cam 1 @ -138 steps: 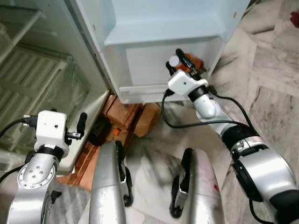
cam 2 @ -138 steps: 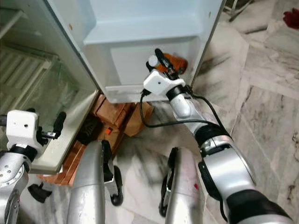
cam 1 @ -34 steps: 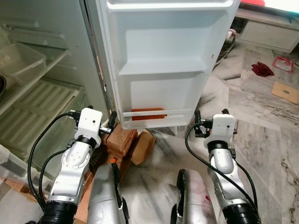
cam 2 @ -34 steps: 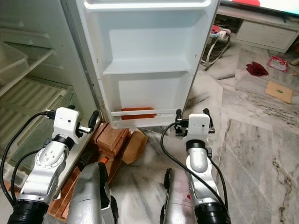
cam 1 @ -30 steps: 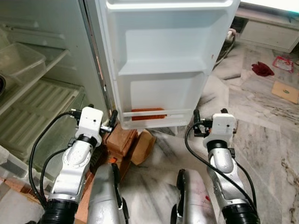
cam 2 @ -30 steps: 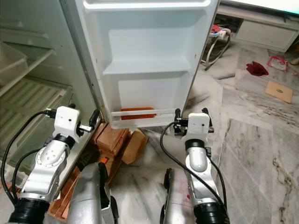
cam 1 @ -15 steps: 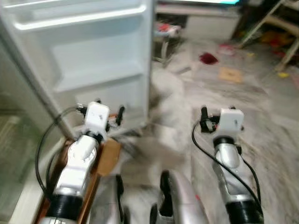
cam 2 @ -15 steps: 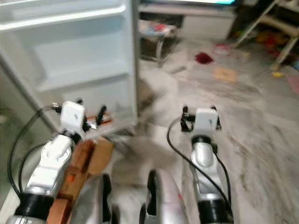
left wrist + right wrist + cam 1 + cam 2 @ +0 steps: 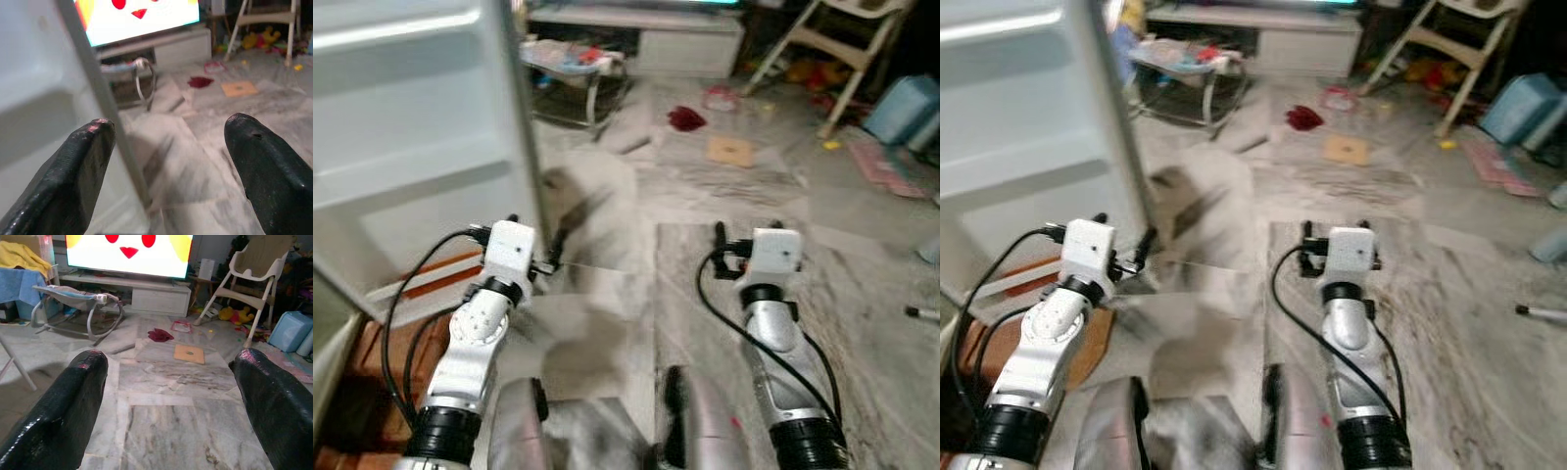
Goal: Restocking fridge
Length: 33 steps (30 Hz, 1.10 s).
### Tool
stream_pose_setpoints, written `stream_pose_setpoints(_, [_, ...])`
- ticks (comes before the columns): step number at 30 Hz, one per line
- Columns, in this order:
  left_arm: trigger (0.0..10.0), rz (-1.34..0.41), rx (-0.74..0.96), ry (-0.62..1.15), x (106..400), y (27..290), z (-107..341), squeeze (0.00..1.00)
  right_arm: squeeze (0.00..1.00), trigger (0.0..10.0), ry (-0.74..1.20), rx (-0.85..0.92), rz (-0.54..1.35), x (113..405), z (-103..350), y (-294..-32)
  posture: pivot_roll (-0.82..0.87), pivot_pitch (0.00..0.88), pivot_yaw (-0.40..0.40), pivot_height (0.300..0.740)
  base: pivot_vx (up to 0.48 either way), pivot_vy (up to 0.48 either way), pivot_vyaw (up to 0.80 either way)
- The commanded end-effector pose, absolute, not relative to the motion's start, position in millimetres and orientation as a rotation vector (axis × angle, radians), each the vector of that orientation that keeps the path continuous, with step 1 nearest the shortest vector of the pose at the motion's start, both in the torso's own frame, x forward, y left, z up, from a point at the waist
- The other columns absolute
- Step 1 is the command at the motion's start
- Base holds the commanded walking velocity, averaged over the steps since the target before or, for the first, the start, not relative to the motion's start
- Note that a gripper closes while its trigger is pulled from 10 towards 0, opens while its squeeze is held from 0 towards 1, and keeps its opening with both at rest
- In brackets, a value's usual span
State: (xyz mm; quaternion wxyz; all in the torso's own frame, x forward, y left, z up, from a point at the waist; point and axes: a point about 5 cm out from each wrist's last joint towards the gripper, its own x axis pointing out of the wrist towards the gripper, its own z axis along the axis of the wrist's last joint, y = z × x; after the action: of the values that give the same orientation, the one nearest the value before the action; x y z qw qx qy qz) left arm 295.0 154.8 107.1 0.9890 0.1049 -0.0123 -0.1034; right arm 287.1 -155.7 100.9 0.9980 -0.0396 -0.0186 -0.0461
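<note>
Glossy veined marble floor (image 9: pixel 161 416) (smooth white plastic fridge door (image 9: pixel 411 127))

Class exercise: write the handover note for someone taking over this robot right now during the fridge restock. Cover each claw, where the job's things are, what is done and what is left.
Left claw: open, empty, raised beside the edge of the fridge door.
Right claw: open, empty, raised over the marble floor.
Things: door stands open on the robot's left; an orange item lies low in its bottom shelf. The head views are blurred.
Done: cannot be judged beyond that one item in the door.
Left: nothing is in hand, so presumably fetch the next item, stock it, then shut the door.
</note>
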Motion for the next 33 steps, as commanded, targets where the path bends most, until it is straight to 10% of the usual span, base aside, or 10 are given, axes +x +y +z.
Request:
stream_pose_setpoints(1, [10.0, -0.205, 0.193, -0.025, 294.7, 151.6, 106.0, 0.0, 0.0, 10.0, -0.053, -0.088, -0.1, 287.9, 104.5, -159.3, 0.0, 0.0, -0.005, 0.561, 0.0, 0.0, 0.0])
stream_pose_setpoints(33, [10.0, -0.154, 0.131, -0.045, 304.3, 149.2, 111.0, 0.0, 0.0, 10.0, -0.156, -0.035, -0.028, 307.1, 134.2, -155.1, -0.01, 0.0, 0.002, 0.74, 0.0, 0.0, 0.0])
